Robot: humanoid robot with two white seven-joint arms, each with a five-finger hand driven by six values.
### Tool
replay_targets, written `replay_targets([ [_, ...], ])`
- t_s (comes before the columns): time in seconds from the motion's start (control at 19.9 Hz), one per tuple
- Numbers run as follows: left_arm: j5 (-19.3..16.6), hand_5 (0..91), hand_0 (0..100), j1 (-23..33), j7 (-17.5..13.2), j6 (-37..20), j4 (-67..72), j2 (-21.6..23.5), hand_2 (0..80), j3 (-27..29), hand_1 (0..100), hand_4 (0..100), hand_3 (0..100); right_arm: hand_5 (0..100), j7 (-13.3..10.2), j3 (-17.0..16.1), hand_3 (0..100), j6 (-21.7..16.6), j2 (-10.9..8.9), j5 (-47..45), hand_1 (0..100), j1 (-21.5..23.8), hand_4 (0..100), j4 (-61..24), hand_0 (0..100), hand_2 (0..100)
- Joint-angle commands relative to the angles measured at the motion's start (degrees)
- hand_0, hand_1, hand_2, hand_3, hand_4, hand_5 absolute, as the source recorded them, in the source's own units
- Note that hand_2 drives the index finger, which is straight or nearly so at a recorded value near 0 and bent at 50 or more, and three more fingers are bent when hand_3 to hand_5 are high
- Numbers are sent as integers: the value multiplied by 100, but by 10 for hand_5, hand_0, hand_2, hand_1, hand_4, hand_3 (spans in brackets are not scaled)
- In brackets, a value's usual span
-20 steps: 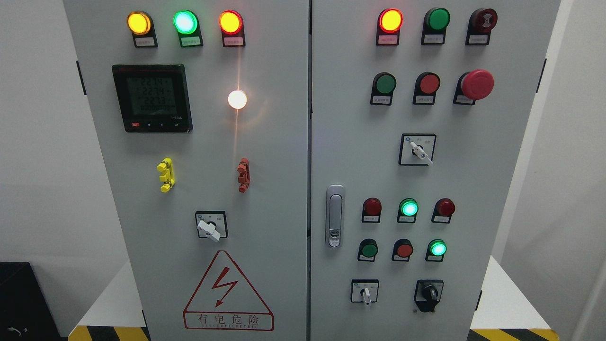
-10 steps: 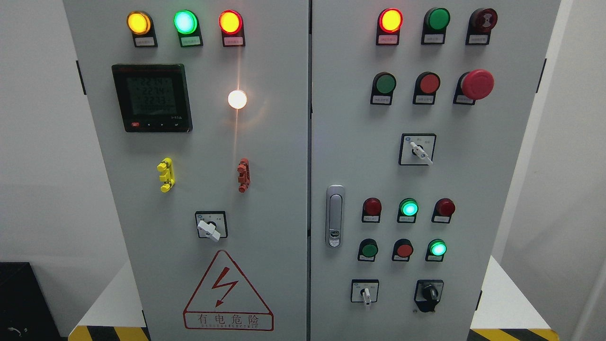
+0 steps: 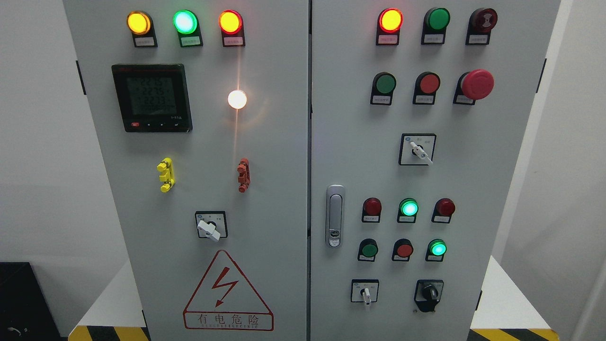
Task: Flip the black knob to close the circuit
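Black knob (image 3: 430, 292) sits at the bottom right of the right-hand cabinet door (image 3: 502, 189), on a dark plate just right of a small white-handled switch (image 3: 365, 293). Nothing touches it. Neither robot hand shows anywhere in the head view, so whether their fingers are released or clenched cannot be told. Which way the knob points is too small to read with any certainty.

Judging from this, the task looks not yet begun: no arm is near the panel and the knob appears untouched. Everything is left to do: bring a hand up to the lower right corner, take hold of the knob, and turn it. Lamps glow across both doors, among them two green lights (image 3: 409, 208) above the knob, but which lamp belongs to this circuit cannot be told.
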Motion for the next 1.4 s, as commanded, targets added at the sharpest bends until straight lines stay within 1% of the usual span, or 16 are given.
replay_targets([
  [0.0, 0, 0, 120, 0, -4, -5, 5, 0, 0, 2, 556, 0, 0, 902, -7, -377, 964, 76, 66, 191, 74, -368, 867, -579, 0, 837],
  [0.05, 0, 0, 120, 0, -4, -5, 5, 0, 0, 2, 556, 0, 0, 913, 28, -386, 976, 181, 66, 191, 74, -456, 880, -579, 0, 857],
  [0.1, 0, 0, 120, 0, -4, -5, -3, 0, 0, -7, 556, 0, 0, 919, 142, -404, 986, 243, 66, 191, 74, -553, 892, -579, 0, 871],
  [0.15, 0, 0, 120, 0, -4, -5, 5, 0, 0, 2, 556, 0, 0, 927, 195, -404, 1000, 261, 66, 200, 60, -632, 915, -579, 0, 890],
  [0.2, 0, 0, 120, 0, -4, -5, -3, 0, 0, 2, 556, 0, 0, 934, 196, -404, 1000, 269, 66, 208, 40, -667, 937, -579, 0, 903],
  [0.3, 0, 0, 120, 0, 5, -5, -3, 0, 0, -7, 556, 0, 0, 939, 196, -412, 1000, 270, 66, 409, 18, -729, 952, -614, 0, 911],
  [0.4, 0, 0, 120, 0, -4, -5, 5, 0, 0, -7, 556, 0, 0, 944, 196, -526, 1000, 278, 57, 559, 8, -747, 963, -693, 0, 920],
  [0.5, 0, 0, 120, 0, -4, -5, 5, 0, 0, 2, 556, 0, 0, 947, 213, -571, 1000, 296, 66, 604, 5, -764, 968, -798, 0, 926],
  [0.6, 0, 0, 120, 0, -4, -5, -3, 0, 0, 2, 556, 0, 0, 952, 239, -571, 1000, 436, 48, 613, 5, -782, 975, -895, 0, 930],
  [0.7, 0, 0, 120, 0, -4, -5, 5, 0, 0, 2, 556, 0, 0, 955, 371, -579, 1000, 463, 22, 613, 4, -869, 975, -895, 0, 930],
  [0.95, 0, 0, 120, 0, -4, -5, -3, 0, 0, 2, 556, 0, 0, 956, 389, -781, 1000, 489, 4, 665, 6, -993, 977, -974, 0, 931],
  [1.1, 0, 0, 120, 0, -4, -5, -3, 0, 0, 2, 556, 0, 0, 959, 424, -782, 1000, 498, -5, 709, 7, -1010, 980, -1071, 0, 932],
  [1.25, 0, 0, 120, 0, -4, -5, -3, 0, 0, 2, 556, 0, 0, 961, 512, -782, 1000, 700, -13, 762, 8, -1168, 980, -1036, 0, 929],
  [1.35, 0, 0, 120, 0, -4, -5, -3, 0, 0, 2, 556, 0, 0, 962, 512, -782, 1000, 718, -13, 762, 9, -1230, 980, -1027, 0, 930],
])
